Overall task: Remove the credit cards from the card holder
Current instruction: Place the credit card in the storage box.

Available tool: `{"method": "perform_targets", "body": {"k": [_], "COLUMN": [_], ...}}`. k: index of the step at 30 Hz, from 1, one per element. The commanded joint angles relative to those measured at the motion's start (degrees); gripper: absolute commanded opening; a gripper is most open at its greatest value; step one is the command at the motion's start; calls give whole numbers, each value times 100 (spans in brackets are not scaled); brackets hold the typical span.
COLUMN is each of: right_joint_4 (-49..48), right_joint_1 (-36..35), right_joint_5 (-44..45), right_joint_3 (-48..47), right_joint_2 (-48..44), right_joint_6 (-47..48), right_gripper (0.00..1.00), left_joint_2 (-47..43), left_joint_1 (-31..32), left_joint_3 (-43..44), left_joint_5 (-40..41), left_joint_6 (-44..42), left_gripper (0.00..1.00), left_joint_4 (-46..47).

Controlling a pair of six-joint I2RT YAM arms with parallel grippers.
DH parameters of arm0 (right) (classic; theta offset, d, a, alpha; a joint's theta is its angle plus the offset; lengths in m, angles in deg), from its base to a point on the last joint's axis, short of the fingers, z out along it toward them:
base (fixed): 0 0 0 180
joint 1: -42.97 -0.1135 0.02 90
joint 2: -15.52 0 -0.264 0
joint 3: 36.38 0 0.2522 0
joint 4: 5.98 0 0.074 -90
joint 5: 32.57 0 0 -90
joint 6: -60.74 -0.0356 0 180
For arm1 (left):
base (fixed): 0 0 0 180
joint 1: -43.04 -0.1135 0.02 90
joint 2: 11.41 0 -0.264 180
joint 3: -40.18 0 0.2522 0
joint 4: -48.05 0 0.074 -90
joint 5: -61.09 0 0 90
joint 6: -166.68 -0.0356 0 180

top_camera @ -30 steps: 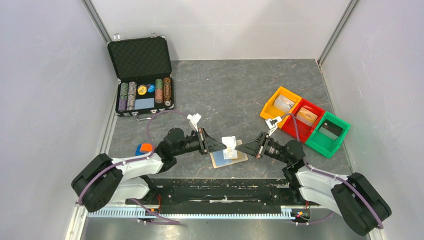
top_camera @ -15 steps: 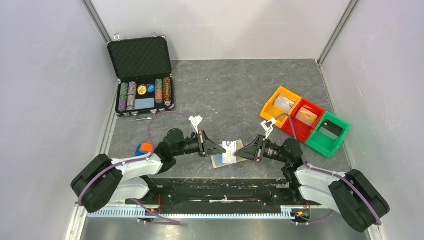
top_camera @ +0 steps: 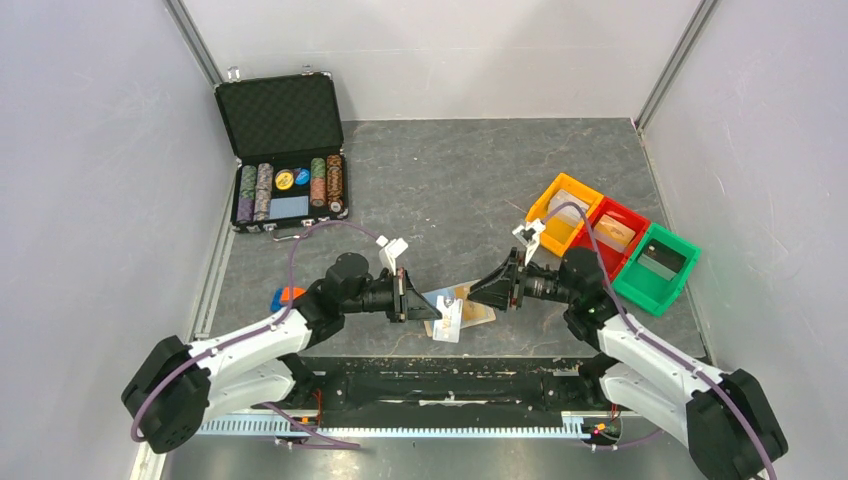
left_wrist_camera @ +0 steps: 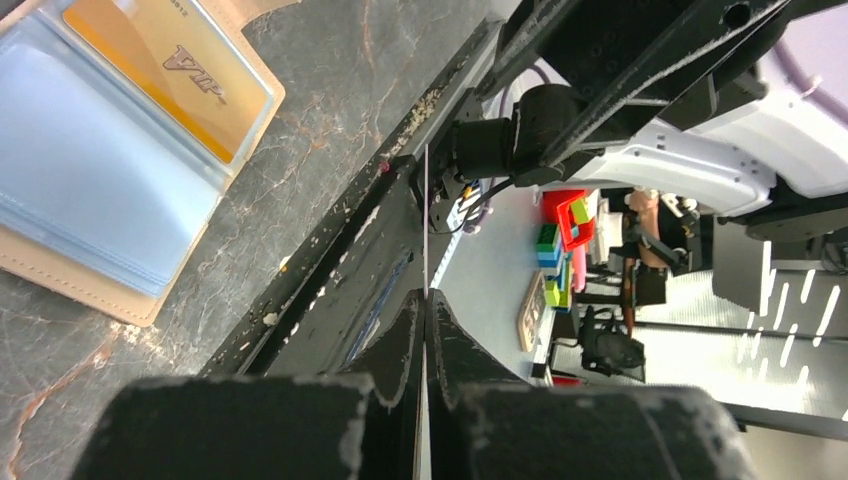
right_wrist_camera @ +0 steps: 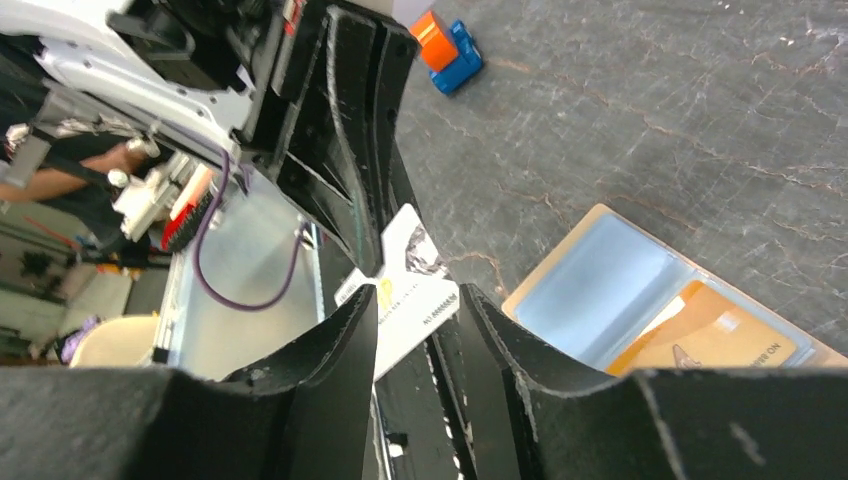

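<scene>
The tan card holder (top_camera: 472,306) lies open on the dark table, blue lining up. An orange-printed credit card (top_camera: 462,293) sits in its pocket. My left gripper (top_camera: 428,309) is shut on a pale white credit card (top_camera: 448,321) and holds it above the holder. In the left wrist view that card (left_wrist_camera: 425,215) shows edge-on between the fingers, with the holder (left_wrist_camera: 95,175) and the orange card (left_wrist_camera: 170,70) at upper left. My right gripper (top_camera: 481,292) is open and empty, just right of the holder. The right wrist view shows the white card (right_wrist_camera: 400,262) beyond my open gripper (right_wrist_camera: 418,300), and the holder (right_wrist_camera: 600,290).
A black chip case (top_camera: 285,160) stands open at the back left. Orange (top_camera: 562,210), red (top_camera: 612,232) and green (top_camera: 655,265) bins sit at the right. A small blue and orange block (top_camera: 288,296) lies left of the left arm. The black base rail (top_camera: 450,380) runs along the near edge.
The white card has left the holder in my left gripper, moving down toward the near edge. My right gripper has let go. The orange card now shows.
</scene>
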Motion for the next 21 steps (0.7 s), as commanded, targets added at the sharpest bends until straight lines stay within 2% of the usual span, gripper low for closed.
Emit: {"method": "perform_targets", "body": {"k": [1,6,12,21], "right_joint_4": [1032,1250,1341,624], "right_joint_1": [25,24,21,-137], "right_joint_5": [-506,-750,-1043,-1453], "right_joint_3": [-606,-857,-1029,-1115], "right_joint_2": [329,548,842,1394], "right_joint_6": [973,1242,1480,1314], "right_gripper": [38,40,45,46], "left_joint_2": [-225,-31,196,330], "left_joint_1": [-15,-15,-15,-2], "left_joint_3": [479,688,858,1061], "left_joint_5": [-305,-584,-989,-1268], "left_joint_6": [-812,-1121,-1111,-1098], "left_gripper": [2,2,2,2], "left_joint_4": [-981,-1408,-1323,-1366]}}
